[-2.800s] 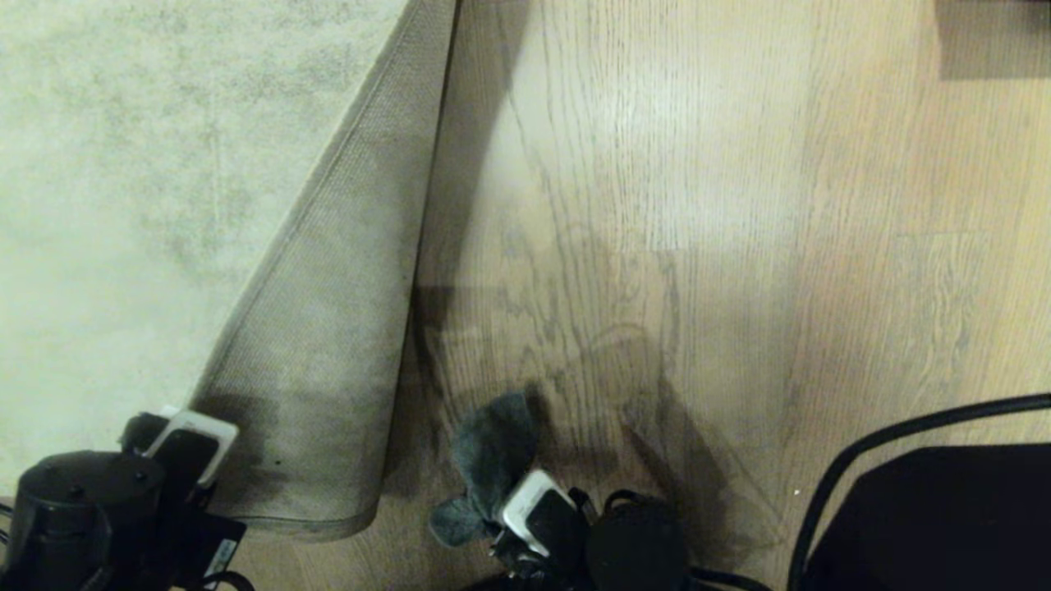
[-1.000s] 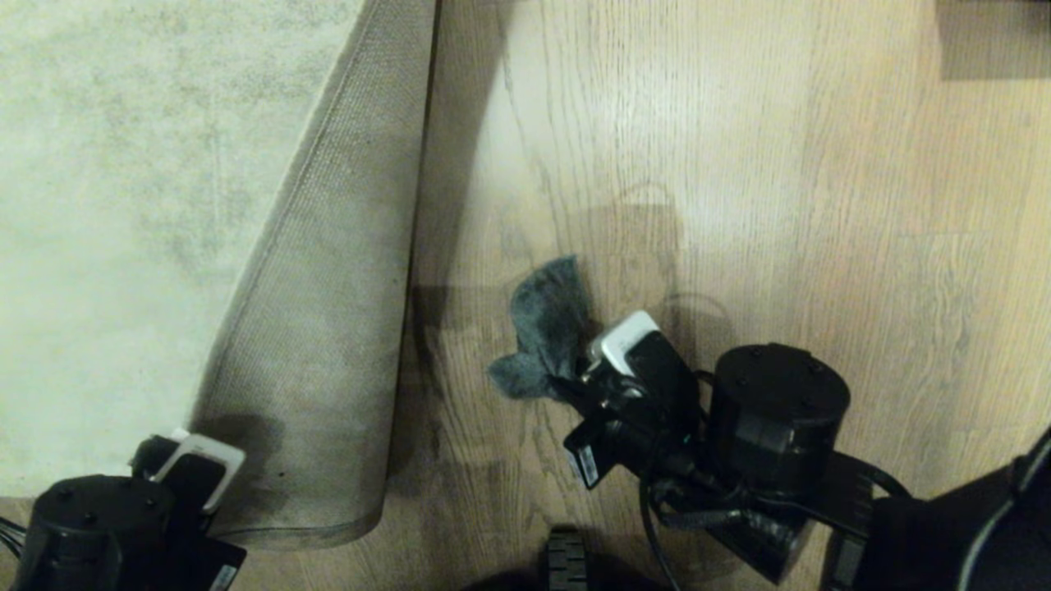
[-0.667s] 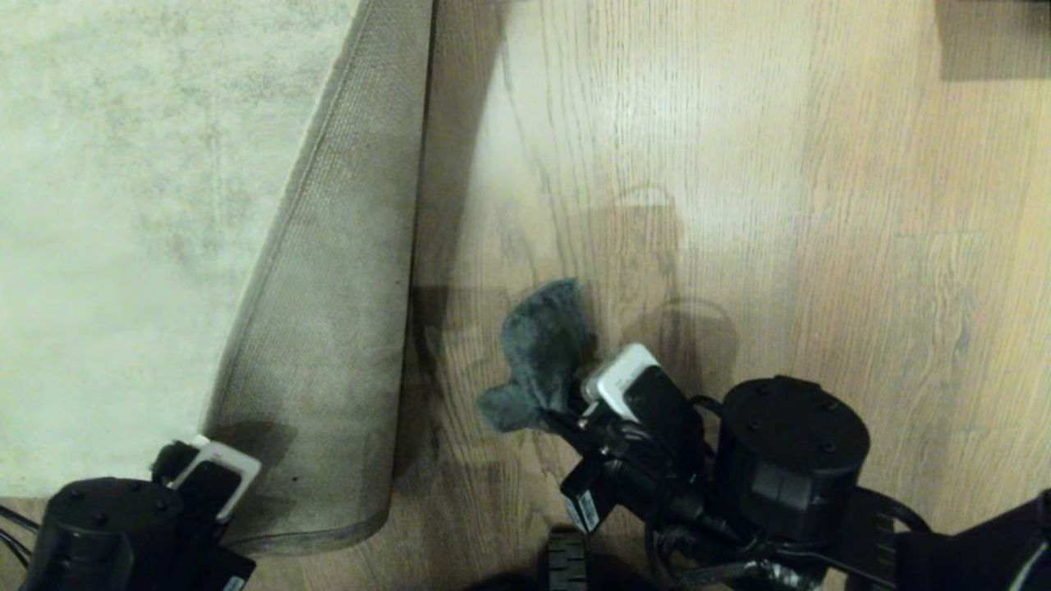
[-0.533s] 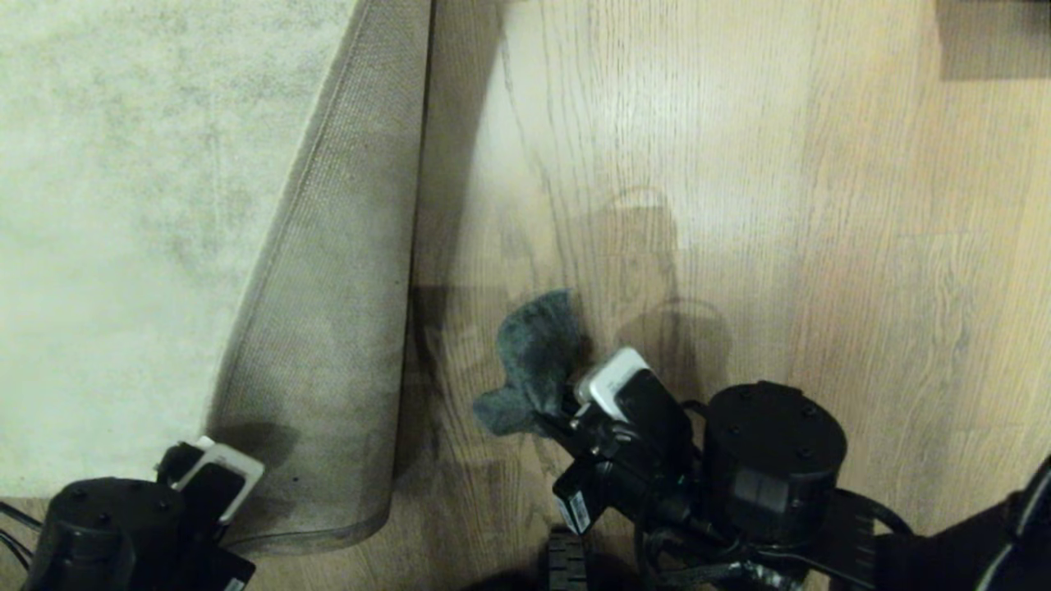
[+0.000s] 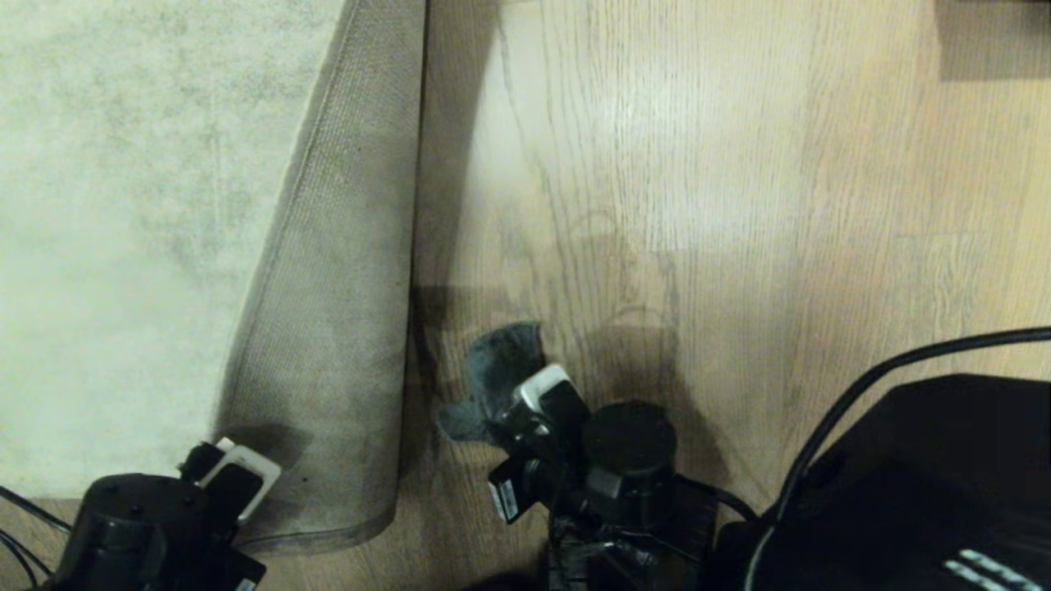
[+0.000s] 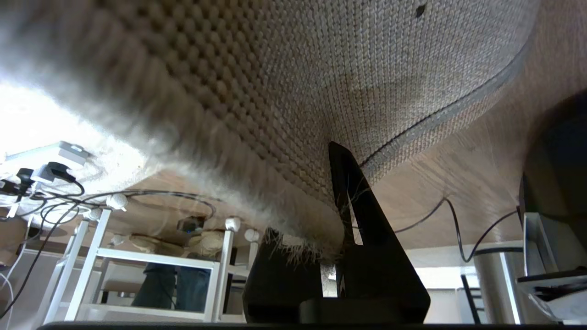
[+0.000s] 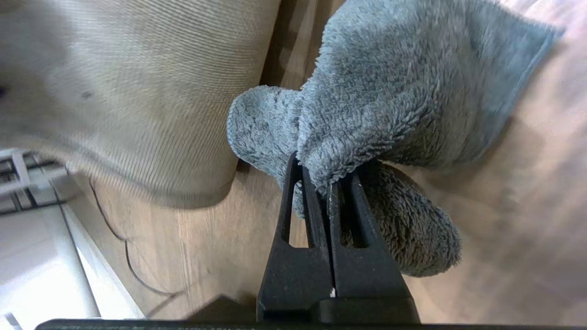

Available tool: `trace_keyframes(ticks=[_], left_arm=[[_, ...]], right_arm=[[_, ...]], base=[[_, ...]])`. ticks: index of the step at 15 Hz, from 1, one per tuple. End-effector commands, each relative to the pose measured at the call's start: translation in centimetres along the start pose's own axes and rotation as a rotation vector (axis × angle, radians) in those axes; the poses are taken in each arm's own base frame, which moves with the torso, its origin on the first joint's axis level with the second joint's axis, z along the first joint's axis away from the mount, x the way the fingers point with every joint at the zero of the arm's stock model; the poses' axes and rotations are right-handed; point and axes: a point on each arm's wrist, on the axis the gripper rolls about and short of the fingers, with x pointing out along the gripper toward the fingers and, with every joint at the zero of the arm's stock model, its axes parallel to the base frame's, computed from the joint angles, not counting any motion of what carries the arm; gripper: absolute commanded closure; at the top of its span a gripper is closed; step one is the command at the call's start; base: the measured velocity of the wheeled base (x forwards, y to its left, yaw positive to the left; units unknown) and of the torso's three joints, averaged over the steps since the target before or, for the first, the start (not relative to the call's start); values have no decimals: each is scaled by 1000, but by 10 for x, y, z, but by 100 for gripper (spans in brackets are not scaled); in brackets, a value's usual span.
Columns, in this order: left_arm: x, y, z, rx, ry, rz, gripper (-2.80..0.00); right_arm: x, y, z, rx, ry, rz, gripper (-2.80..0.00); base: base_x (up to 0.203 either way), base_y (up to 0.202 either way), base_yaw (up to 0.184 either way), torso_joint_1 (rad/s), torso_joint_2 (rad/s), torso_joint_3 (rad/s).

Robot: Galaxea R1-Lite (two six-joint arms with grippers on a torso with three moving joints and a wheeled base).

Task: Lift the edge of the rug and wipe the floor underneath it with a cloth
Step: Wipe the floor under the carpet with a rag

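Two grippers at work — left gripper (image 6: 341, 229) pinches the rug edge (image 6: 431, 121) up, right gripper (image 7: 328, 183) clamps the cloth (image 5: 497, 373) mid-wipe — next stroke should sweep the floor (image 5: 698, 205) nearer the fold.

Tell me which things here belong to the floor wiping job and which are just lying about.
Job:
rug edge, folded back, clamped by left gripper
cloth, pinched in right gripper
floor

Lying about:
power strip
white rack
cable

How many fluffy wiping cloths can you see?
1. The small dark grey-teal fuzzy cloth is pinched in the right gripper, down on the light brown wood-grain floor beside the folded-back pale rug edge. None other shows.
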Motion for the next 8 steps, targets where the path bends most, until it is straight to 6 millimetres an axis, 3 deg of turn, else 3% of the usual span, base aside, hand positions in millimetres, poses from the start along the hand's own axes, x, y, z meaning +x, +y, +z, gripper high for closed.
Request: trace_keyframes(ticks=[1,4,8], left_arm=[[5,-4,-1,5,35,-4,0],[9,-7,-1,-6,58,-10,0],[15,-14,3,-50,54,-17,0]], right_arm=[[29,-2,-35,12,34,-23,0],[55,-29,-41,37,-23,-94,0],[83,-77,-22,17,-163,-208,0]], base=[[0,0,0,0,0,0],[0,0,0,0,0,0],[0,0,0,0,0,0]])
